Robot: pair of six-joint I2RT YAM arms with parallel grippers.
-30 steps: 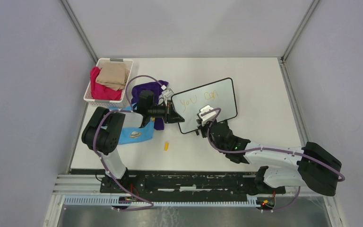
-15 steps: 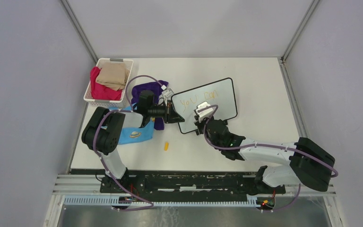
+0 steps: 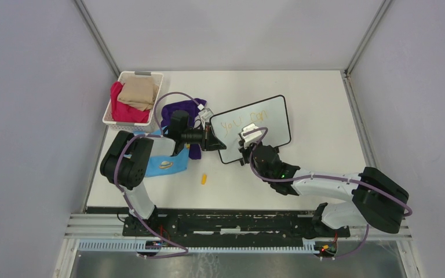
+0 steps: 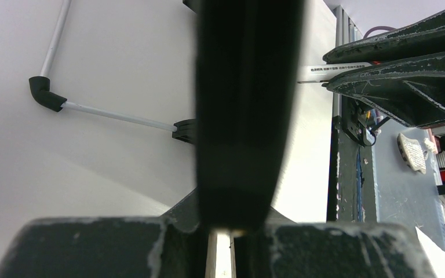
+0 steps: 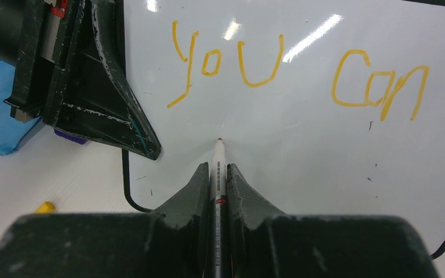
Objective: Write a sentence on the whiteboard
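The whiteboard (image 3: 261, 119) stands tilted on the table, black-framed, with yellow-orange letters "you can" (image 3: 242, 120) in one line. In the right wrist view the letters (image 5: 301, 69) run across the top of the board (image 5: 324, 150). My right gripper (image 5: 218, 169) is shut on a thin marker (image 5: 218, 152). The marker's tip rests on the board just below "you". My left gripper (image 3: 213, 141) is shut on the board's left edge. In the left wrist view the black frame edge (image 4: 243, 104) sits between its jaws (image 4: 223, 231). The left fingers (image 5: 92, 87) also show in the right wrist view.
A white basket (image 3: 111, 110) with red and tan cloths stands at the back left. A purple cloth (image 3: 181, 110) and a blue cloth (image 3: 165, 162) lie under the left arm. A small yellow cap (image 3: 204, 178) lies in front of the board.
My right gripper has moved a little toward the back of the table with the marker. The left arm and board have not moved.
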